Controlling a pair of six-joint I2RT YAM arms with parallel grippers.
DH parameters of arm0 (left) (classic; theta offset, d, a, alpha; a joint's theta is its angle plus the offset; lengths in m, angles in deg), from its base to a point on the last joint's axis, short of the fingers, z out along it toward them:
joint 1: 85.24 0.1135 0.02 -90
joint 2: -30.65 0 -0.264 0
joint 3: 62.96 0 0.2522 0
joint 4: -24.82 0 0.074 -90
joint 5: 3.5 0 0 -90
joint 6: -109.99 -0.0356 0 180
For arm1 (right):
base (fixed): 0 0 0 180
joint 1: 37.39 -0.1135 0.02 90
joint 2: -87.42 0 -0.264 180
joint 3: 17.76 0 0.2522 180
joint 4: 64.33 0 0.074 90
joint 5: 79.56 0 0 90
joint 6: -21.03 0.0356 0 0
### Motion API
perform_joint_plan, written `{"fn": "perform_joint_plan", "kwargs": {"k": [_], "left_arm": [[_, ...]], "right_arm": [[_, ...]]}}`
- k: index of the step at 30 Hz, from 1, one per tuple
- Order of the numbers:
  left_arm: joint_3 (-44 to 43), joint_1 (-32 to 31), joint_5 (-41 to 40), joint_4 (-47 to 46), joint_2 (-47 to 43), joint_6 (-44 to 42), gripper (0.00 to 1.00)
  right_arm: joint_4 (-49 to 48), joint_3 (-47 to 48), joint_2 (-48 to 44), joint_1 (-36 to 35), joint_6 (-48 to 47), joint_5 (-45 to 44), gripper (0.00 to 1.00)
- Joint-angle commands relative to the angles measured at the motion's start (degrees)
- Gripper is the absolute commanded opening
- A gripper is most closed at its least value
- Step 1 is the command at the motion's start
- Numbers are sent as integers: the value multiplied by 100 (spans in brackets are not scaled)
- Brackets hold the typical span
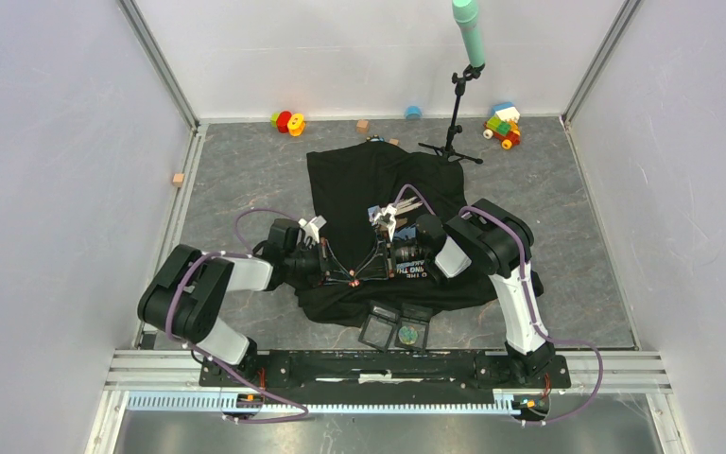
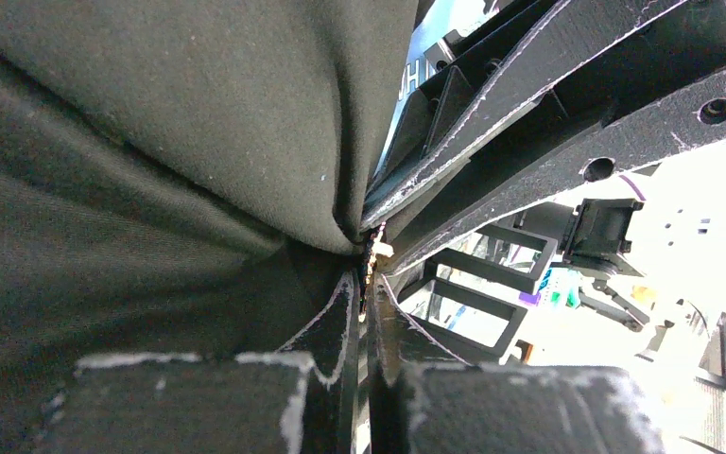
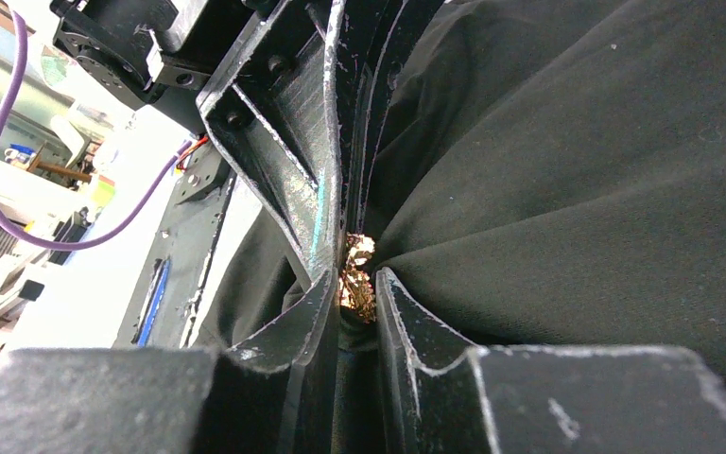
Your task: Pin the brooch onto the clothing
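The black T-shirt (image 1: 364,180) lies crumpled in the middle of the table, white lettering showing beside the right arm. Both grippers meet tip to tip over its near part. My right gripper (image 1: 364,275) (image 3: 353,284) is shut on the small golden brooch (image 3: 359,253), which shows as a copper speck from above (image 1: 354,278). My left gripper (image 1: 345,277) (image 2: 371,279) is shut, with a thin golden sliver of the brooch (image 2: 381,250) at its tips. Black cloth (image 2: 151,142) (image 3: 577,142) bunches against both pairs of fingertips. The pin itself is hidden.
Two clear plastic boxes (image 1: 378,331) (image 1: 412,333) lie at the shirt's near edge. A microphone stand (image 1: 454,132) stands behind the shirt. Toys (image 1: 288,122) (image 1: 502,125) and small wooden blocks (image 1: 179,179) lie along the back and left.
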Motion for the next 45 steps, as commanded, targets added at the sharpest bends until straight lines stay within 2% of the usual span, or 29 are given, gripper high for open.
{"fn": "perform_joint_plan", "kwargs": {"k": [1, 8, 15, 18, 30, 35, 45], "left_arm": [[-303, -78, 4, -276, 112, -9, 2], [-324, -123, 66, -274, 110, -155, 2], [-354, -169, 5, -133, 124, -225, 2], [-368, -172, -125, 63, 32, -343, 2], [-272, -162, -104, -88, -132, -282, 2], [-249, -163, -22, -266, -95, -209, 2], [-250, -164, 57, -444, 0, -149, 2]], "right_arm": [[-247, 208, -186, -167, -55, 316, 26], [-320, 247, -135, -167, 95, 520, 26], [-1567, 94, -103, -120, 983, 546, 29], [-1793, -85, -217, 5, 1038, 453, 33], [-2536, -454, -318, 424, 1415, 437, 51], [-2102, -455, -298, 510, 1101, 347, 43], [-1351, -288, -253, 477, 570, 253, 35]]}}
